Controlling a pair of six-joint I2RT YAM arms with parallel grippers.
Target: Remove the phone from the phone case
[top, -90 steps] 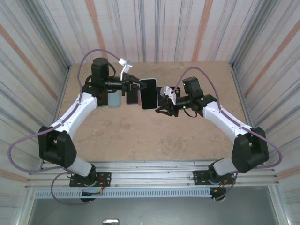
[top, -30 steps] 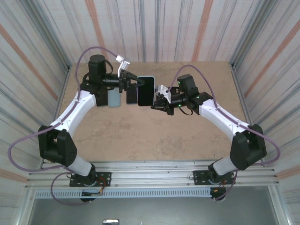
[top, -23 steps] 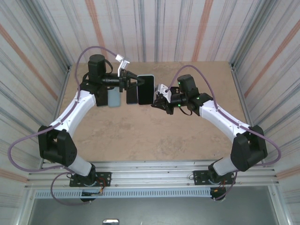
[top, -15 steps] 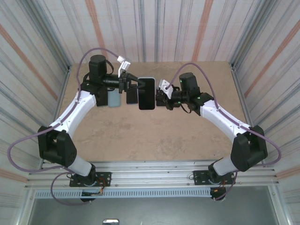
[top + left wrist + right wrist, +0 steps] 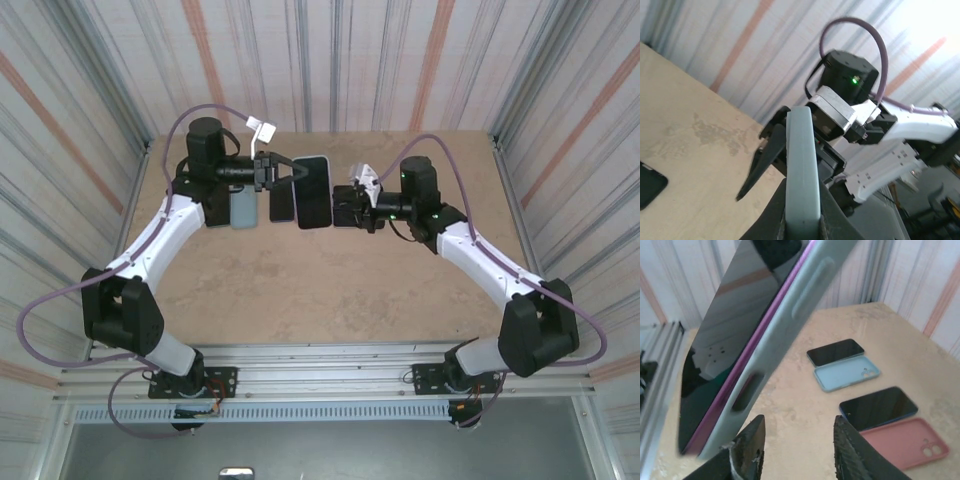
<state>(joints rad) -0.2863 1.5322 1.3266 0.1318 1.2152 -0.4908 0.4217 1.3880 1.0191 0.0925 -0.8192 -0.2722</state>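
Slippage is the main worry: the left gripper (image 5: 287, 176) is clamped shut on 1 edge of the phone case (image 5: 805, 300), holding it raised above the table (image 5: 300, 290). The phone (image 5: 735, 325) sits inside the case, its dark screen framed by a purple rim. The right gripper (image 5: 799, 430) sits just beside the opposite edge with its 2 fingers parted and nothing between them. Whether a fingertip already touches the case is hard to tell from the wrist view. If the right arm presses or peels at that edge too hard, the case could twist or slide out of the left pinch, since only a narrow strip of it appears gripped. A soft case may also simply flex and spring back, leaving the phone seated. Should the phone pop free before the right fingers close on it, it would likely drop to the table, where a black phone (image 5: 835, 351), a light blue case (image 5: 846, 376), a dark blue phone (image 5: 879, 407) and a pink case (image 5: 905, 440) lie. Pressing on the glass rather than the rim risks scuffing the screen.
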